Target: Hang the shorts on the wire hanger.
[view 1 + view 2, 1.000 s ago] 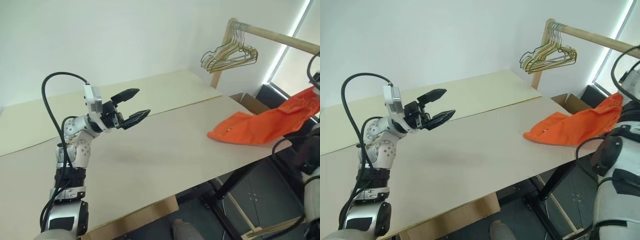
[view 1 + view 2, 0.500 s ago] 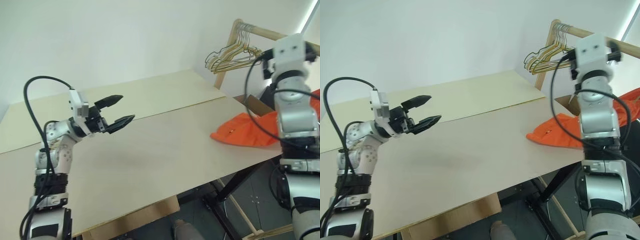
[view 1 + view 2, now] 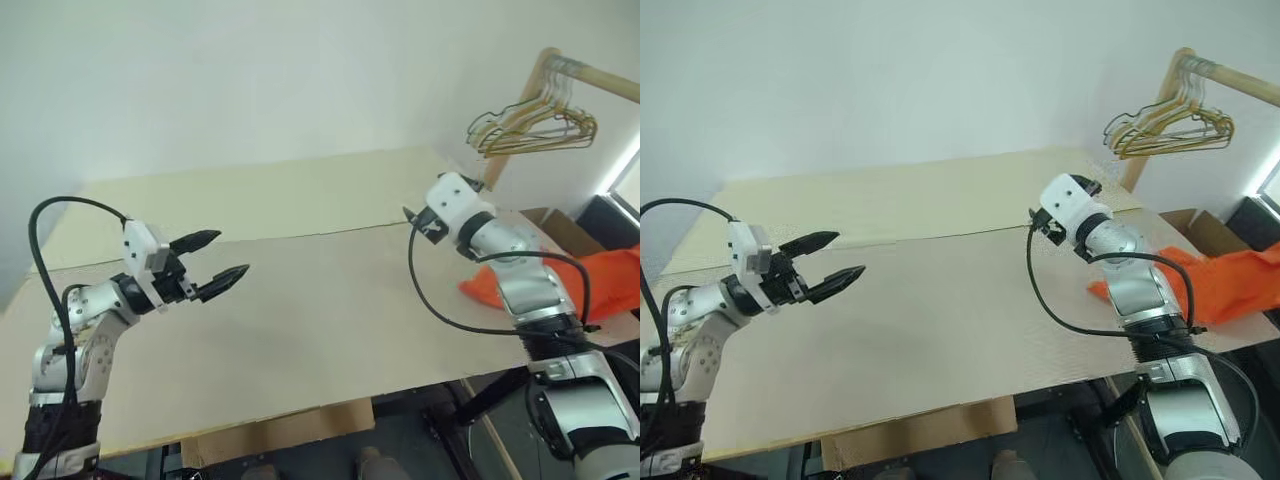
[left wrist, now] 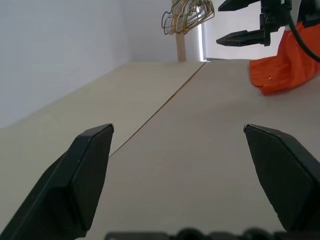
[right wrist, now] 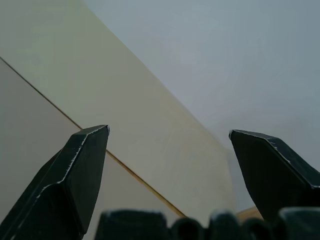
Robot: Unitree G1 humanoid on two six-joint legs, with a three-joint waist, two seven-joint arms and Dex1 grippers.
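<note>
Fingers of the left gripper (image 3: 222, 270), black and pointed, stand wide apart with nothing between them, held above the left part of the pale beige wooden table (image 3: 320, 330). The right gripper (image 4: 239, 22) is likewise spread and empty, poised over the table's right side and aimed toward the far wall. Just beyond that arm, the bright orange cloth shorts (image 3: 1220, 285) lie crumpled at the table's right edge, partly draped over it. A bunch of gold and dark wire hangers (image 3: 535, 125) dangles from a wooden rail (image 3: 590, 75) at the far right corner.
</note>
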